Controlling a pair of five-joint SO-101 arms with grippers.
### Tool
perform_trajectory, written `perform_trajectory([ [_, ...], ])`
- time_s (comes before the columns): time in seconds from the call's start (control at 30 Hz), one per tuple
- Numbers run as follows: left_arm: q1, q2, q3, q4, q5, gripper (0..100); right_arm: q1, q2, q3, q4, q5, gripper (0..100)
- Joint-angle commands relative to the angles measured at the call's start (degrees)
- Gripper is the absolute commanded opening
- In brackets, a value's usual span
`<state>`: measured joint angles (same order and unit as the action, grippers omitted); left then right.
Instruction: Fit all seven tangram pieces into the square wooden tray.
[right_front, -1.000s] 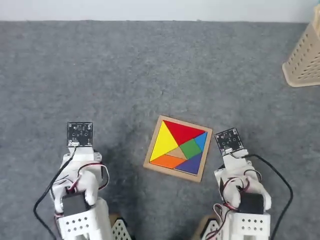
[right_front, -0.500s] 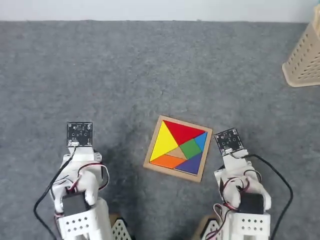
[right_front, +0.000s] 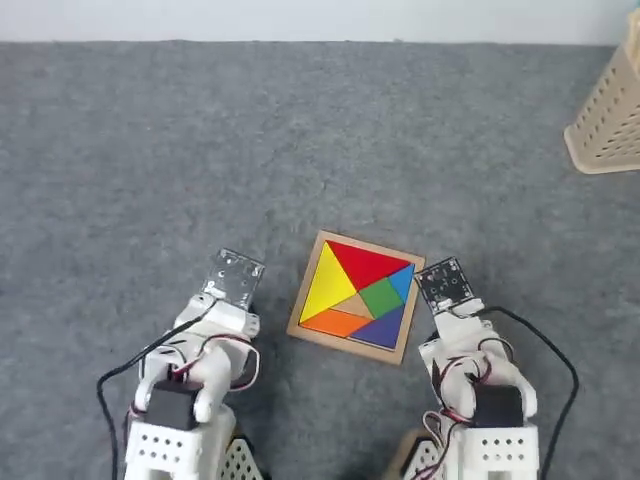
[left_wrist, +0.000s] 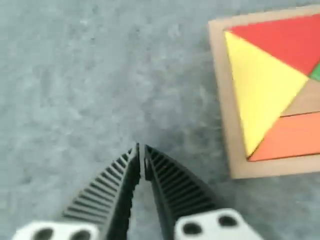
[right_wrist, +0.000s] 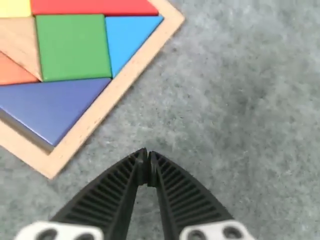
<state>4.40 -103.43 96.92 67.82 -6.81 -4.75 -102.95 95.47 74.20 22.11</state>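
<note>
Currently the square wooden tray (right_front: 346, 343) lies on the grey bench (right_front: 200, 150), between the two arms. All seven pieces sit inside it: yellow triangle (right_front: 325, 283), red triangle (right_front: 366, 263), green square (right_front: 380, 297), blue triangle (right_front: 403, 283), orange piece (right_front: 335, 322), indigo piece (right_front: 380, 328) and plain-wood triangle (right_front: 352, 305). No gaps show btwn pieces.

L arm (right_front: 205, 350) sits just beside the tray's yellow side; R arm (right_front: 470, 360) sits just beside the blue/indigo side. Check the jaws: both pairs are closed tip to tip, empty, over bare bench, clear of the tray.

Judge the fitting step complete. Next move calls for verification only: confirm each piece lies level w/ the rim, then park both arms w/o nudging the tray.
</note>
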Motion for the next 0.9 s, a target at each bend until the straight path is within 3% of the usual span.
perform_trajectory([
  [0.0,1.93,-1.14,-0.4,0.09,-0.35,1,2.33,-1.27,0.97,0.57,-0.62,0.6],
  [0.87,1.93,-0.88,-0.4,0.09,-0.35,1,4.18,-1.27,0.97,0.57,-0.62,0.6],
])
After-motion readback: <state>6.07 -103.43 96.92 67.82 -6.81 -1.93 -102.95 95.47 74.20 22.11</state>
